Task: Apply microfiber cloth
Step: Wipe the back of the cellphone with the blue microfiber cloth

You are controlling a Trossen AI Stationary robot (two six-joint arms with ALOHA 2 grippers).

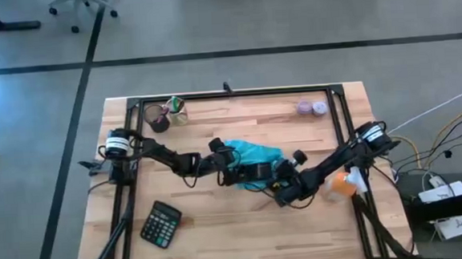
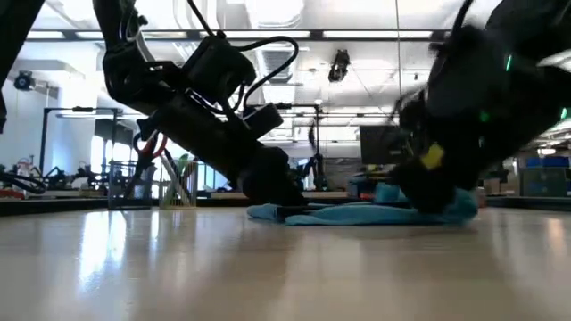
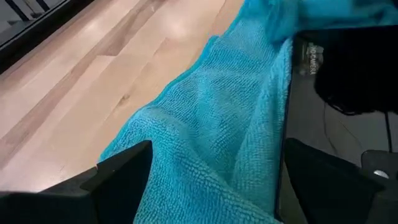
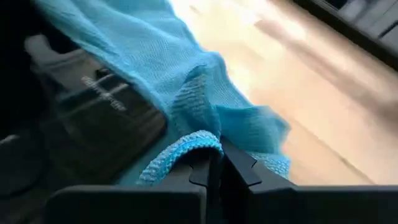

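Observation:
The turquoise microfiber cloth (image 1: 255, 153) lies crumpled on the wooden table, partly under a black phone (image 1: 258, 173). My left gripper (image 3: 211, 186) stands open low over the cloth's left part, one finger (image 3: 118, 180) on each side of a spread of cloth (image 3: 217, 124). The phone (image 3: 336, 124) lies beside its other finger. My right gripper (image 4: 217, 163) is shut on the cloth's near right part. In the low view the cloth (image 2: 357, 214) lies flat on the table between the two arms. My left gripper has cloth between its open fingers, but I cannot tell whether the fingers touch it. My right gripper pinches a raised fold of the cloth's edge (image 4: 186, 144) between its two fingertips. The fingers come in low and slanting from the table's right. The rest of the cloth lies slack under the phone (image 4: 99, 106) and on the table.
A black calculator (image 1: 160, 224) lies at the near left. An orange bottle (image 1: 343, 184) lies under the right arm. At the far left stand a dark cup (image 1: 156, 118) and a small container, and at the far right are two purple objects (image 1: 312, 107). A black frame (image 1: 229, 93) borders the table.

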